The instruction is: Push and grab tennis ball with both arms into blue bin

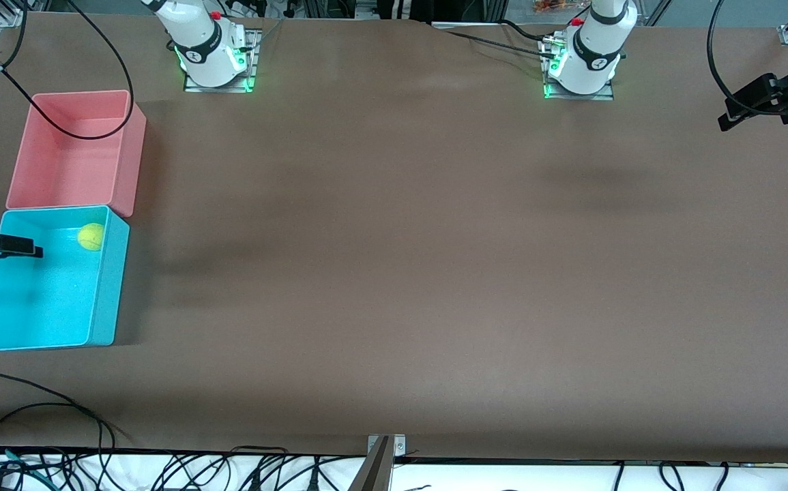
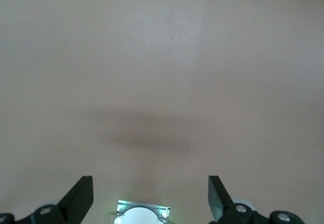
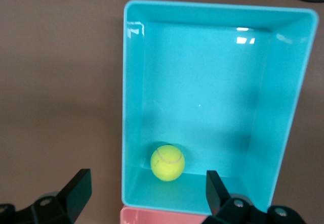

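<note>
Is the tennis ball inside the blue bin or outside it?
Inside. The tennis ball lies on the blue bin floor, near the pink bin's end.

Blue bin (image 1: pixel 108 286) open above – tall walls ring it; pink bin (image 1: pixel 127 157) touches one end.

The right arm's black two-finger gripper (image 3: pixel 147 191) hangs with its fingers spread wide and empty over the brown table's (image 1: pixel 394 273) right-arm end. The left arm's black two-finger gripper (image 2: pixel 151 196) hangs likewise spread over the table's left-arm end

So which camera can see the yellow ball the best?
The right wrist view: it looks straight down on the tennis ball inside the blue bin, big enough to show its seam. The front view shows it small in the bin. The left wrist view shows only bare table and a white robot base.
</note>
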You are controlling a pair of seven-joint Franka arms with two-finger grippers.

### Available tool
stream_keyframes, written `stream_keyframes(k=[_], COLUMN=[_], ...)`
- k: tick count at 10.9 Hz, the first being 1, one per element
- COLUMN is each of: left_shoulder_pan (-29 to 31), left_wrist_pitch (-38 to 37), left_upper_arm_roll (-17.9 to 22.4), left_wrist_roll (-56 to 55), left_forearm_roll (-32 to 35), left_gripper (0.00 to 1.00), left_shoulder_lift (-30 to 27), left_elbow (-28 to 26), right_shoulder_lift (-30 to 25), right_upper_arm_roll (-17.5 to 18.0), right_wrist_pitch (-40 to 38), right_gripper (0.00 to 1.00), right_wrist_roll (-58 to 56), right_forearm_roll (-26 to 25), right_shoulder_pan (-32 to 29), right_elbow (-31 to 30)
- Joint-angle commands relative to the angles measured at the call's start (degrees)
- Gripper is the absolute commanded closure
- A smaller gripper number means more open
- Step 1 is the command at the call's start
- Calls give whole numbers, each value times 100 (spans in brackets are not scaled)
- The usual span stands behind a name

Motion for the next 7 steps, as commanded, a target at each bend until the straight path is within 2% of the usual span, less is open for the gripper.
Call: stream_keyframes(k=[1, 4, 5, 7], left_shoulder_pan=[-14, -13, -14, -14], left_wrist_pitch=[-109, -109, -109, -109], left_upper_arm_roll=[6, 6, -3, -3], left_wrist_roll=[-69, -78, -78, -78], left_forearm_roll=[-57, -66, -66, -66], left_gripper=[0, 0, 0, 0], left_shoulder_lift=[56, 56, 56, 56], left_elbow=[143, 143, 143, 143], right_shoulder_lift=[-809, -1442, -1696, -2328], right_upper_arm_roll=[21, 57, 135, 180], right_wrist_pitch=[-584, -1410, -1457, -1230], right_gripper=[0, 0, 0, 0], right_wrist_roll=[841, 1362, 1563, 2282], right_forearm_roll=[-134, -125, -134, -143], right_shoulder_pan=[69, 148, 166, 384], right_elbow=[7, 7, -106, -754])
